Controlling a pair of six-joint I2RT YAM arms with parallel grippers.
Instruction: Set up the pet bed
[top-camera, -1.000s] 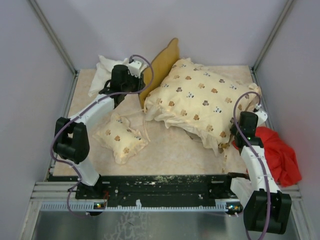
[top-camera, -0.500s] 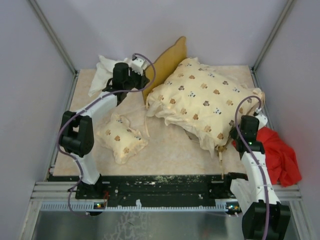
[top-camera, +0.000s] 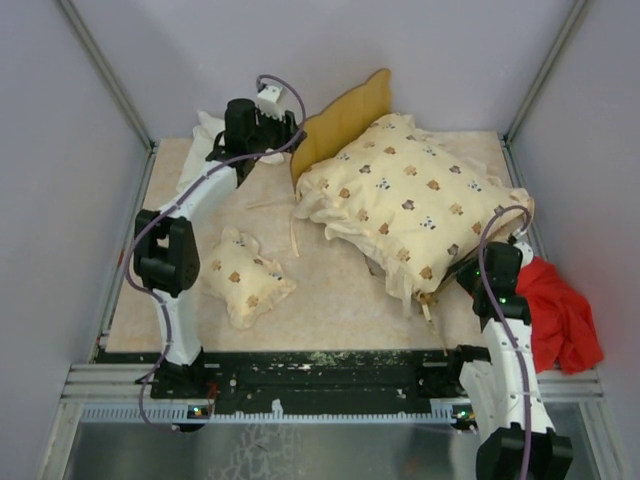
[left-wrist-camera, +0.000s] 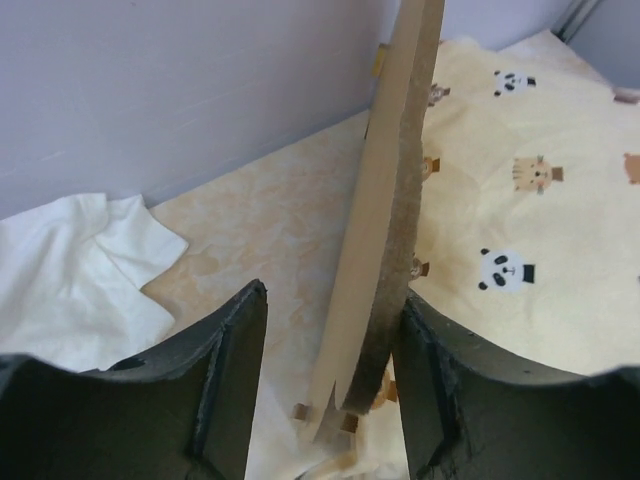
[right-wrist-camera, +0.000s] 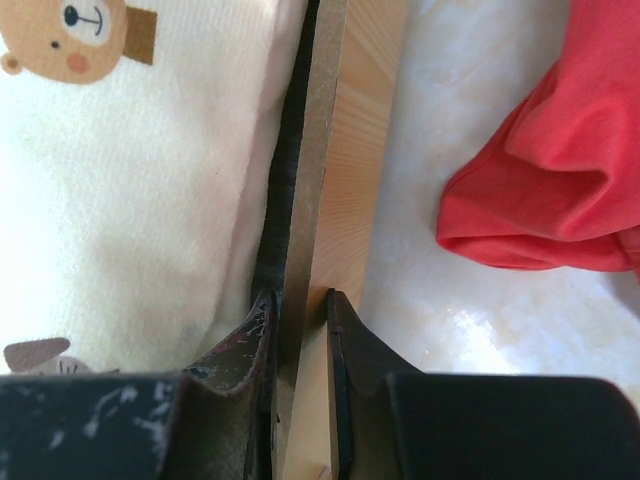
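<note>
We see the left arm (top-camera: 195, 200) stretched far toward the back left corner of the counter (top-camera: 330, 300), elbow bent near the left edge and wrist raised at the headboard (top-camera: 345, 115). In its wrist view the left fingers (left-wrist-camera: 232, 370) stand apart on either side of the headboard's edge, one just against the board and a clear gap at the other, so they are open and not clamping. The right arm (top-camera: 510, 350) rises from its base at the near right, its wrist at the near right end of the bed frame (right-wrist-camera: 350, 150); the right fingers (right-wrist-camera: 350, 350) are closed on a thin board of that frame, one on each face. The bed occupies the right half of the counter, its long axis on a diagonal from far centre to near right, the headboard end toward the back wall. The cushion (top-camera: 415, 195) lies over the frame and hides most of it; we cannot tell whether the frame rests flat. The small pillow (top-camera: 240, 275) lies well apart on the left. A white cloth (left-wrist-camera: 70, 270) sits in the back left corner and a red cloth (right-wrist-camera: 560, 170) near the right fingers
</note>
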